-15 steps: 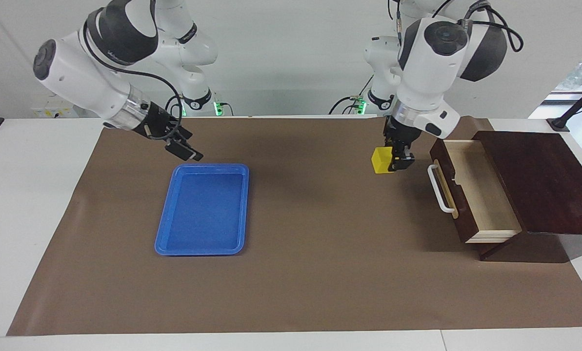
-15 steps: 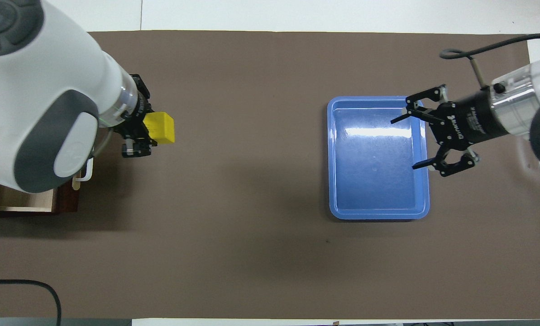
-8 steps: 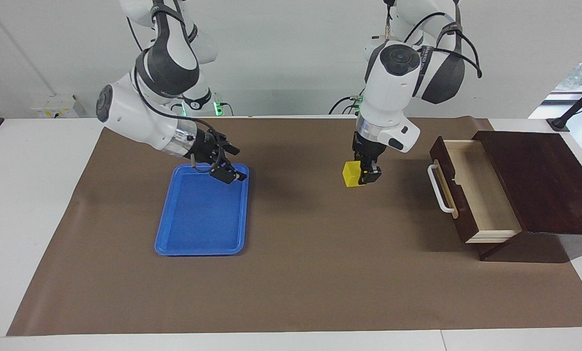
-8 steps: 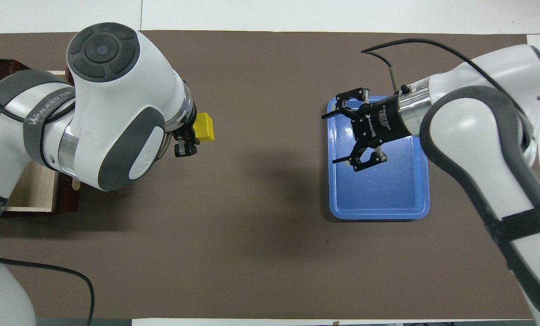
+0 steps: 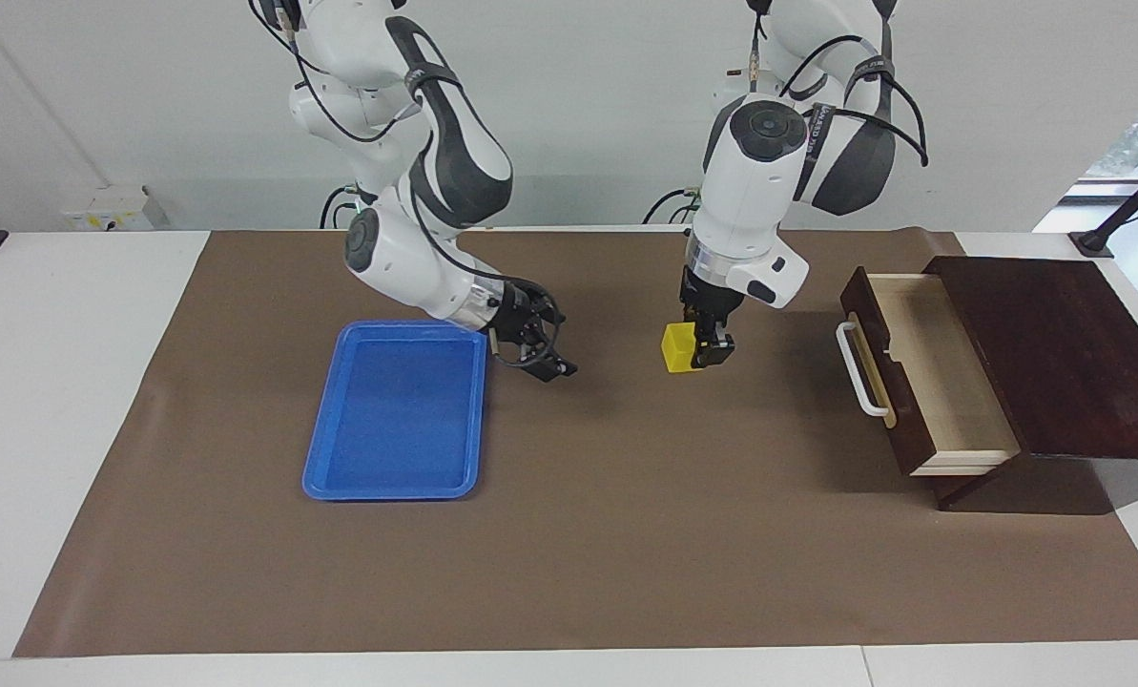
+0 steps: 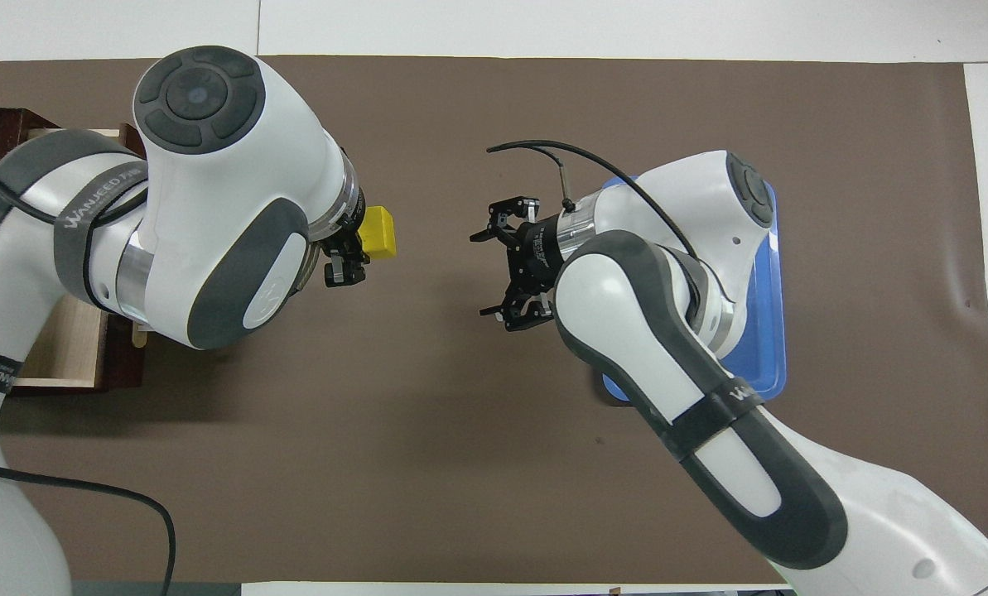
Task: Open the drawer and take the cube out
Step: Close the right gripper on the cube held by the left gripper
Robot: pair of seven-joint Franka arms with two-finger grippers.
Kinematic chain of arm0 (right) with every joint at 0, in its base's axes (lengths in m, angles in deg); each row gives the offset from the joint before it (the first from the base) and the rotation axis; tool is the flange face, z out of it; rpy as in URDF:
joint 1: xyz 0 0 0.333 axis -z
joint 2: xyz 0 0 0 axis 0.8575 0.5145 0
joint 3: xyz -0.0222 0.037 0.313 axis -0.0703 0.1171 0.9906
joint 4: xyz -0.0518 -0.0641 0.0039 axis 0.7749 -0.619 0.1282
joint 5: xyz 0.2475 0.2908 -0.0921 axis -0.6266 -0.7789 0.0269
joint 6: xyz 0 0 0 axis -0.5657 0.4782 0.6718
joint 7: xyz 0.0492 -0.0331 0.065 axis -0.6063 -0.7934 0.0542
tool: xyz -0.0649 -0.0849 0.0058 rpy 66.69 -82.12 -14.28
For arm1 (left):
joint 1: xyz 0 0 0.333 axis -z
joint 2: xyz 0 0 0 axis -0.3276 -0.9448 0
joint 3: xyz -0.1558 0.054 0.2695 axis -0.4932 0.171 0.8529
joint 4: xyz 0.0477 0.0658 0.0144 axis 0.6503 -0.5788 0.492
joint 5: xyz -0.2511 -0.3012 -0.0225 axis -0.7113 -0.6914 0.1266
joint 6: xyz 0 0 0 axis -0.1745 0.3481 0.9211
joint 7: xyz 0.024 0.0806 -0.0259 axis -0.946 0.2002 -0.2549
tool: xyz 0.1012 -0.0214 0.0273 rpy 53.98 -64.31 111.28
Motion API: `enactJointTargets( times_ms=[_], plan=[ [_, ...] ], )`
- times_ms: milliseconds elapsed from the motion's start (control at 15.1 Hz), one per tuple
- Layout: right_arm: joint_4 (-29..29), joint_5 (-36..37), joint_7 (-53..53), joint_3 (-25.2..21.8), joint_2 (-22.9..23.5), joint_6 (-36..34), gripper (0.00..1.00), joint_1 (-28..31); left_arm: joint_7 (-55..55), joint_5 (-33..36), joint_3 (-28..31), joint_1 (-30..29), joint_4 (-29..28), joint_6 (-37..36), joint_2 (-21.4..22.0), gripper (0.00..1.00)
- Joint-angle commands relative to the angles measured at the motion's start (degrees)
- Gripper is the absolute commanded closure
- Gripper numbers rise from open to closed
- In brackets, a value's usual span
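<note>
Setting: brown paper-like mat [image 5: 626,534] laid flat over a white table [image 5: 63,382], a plain white wall seen at the robots' end.
Writing: "WANJEED" is read in white capitals on a grey band of the left arm in the overhead view; small white print on the right gripper's black body cannot be made out.
Left gripper: black two-finger left gripper [image 5: 694,351] [image 6: 359,248] is held over the bare mat between drawer and tray, fingers clamped on the cube.
Cube: small bright yellow plain-faced cube [image 5: 676,347] [image 6: 377,233] is gripped in the air, clear of the mat, out of the drawer.
Drawer: dark brown wooden drawer [image 5: 921,372] [image 6: 63,356] with a pale, smooth wood interior is pulled out of its dark polished box [image 5: 1055,353] at the left arm's end of the table; a white bar handle [image 5: 859,370] is fixed on a tan strip.
Right gripper: black linked right gripper [image 5: 551,361] [image 6: 494,273] is held over the mat just beside the tray, fingers spread apart, nothing between them.
Tray: flat blue glossy plastic tray [image 5: 392,410] [image 6: 771,314], rectangular with rounded corners, lies toward the right arm's end, partly covered by the arm in the overhead view.
</note>
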Motion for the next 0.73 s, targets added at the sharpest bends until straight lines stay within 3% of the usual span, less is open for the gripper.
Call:
enactJointTargets(
  times_ms=[0, 331, 663],
  plan=[
    [-6.3, -2.6, 2.6, 0.2, 4.5, 0.9, 0.0, 0.5, 0.1, -0.3, 0.8, 0.8, -2.1, 1.3, 1.1, 1.0],
    [-15.2, -3.0, 8.9, -0.1, 10.5, 3.4, 0.0, -3.7, 0.1, -0.3, 0.8, 1.2, -3.1, 1.9, 1.6, 1.0],
    [-15.9, 0.3, 9.6, 0.0, 10.6, 2.3, 0.0, -5.2, 0.1, -0.3, 0.8, 1.3, -4.5, 2.9, 1.9, 1.0]
  ],
)
